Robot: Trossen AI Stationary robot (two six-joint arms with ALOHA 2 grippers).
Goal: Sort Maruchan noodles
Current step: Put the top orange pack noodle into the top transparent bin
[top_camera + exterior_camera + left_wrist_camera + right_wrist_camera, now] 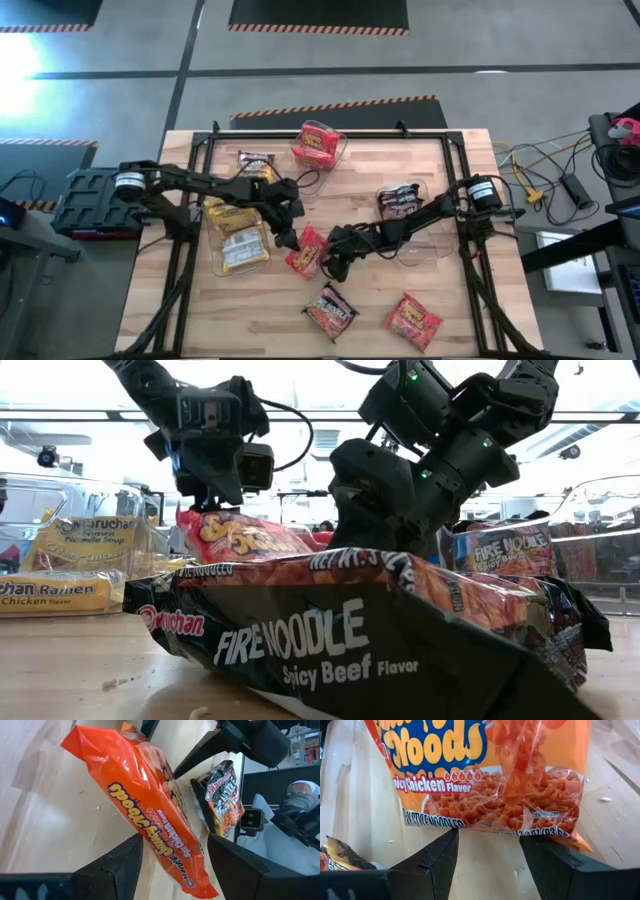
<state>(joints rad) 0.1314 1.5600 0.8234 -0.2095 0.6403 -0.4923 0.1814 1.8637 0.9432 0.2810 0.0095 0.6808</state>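
We see a light wooden table [180, 300] carrying clear plastic bins: one [240, 245] by its left edge, one [335, 145] near the far edge, another [430, 255] toward the right edge. Yellow cables [535, 165] lie beyond that edge.

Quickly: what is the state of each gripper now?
Left gripper: fingers part open at the red noodle packet.
Right gripper: fingers open, just short of the same packet, holding nothing.

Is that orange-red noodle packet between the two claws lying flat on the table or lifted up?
Resting on the table, not lifted. The orange-red packet lies below the open left gripper fingers, on the wooden table; the open right gripper faces it.
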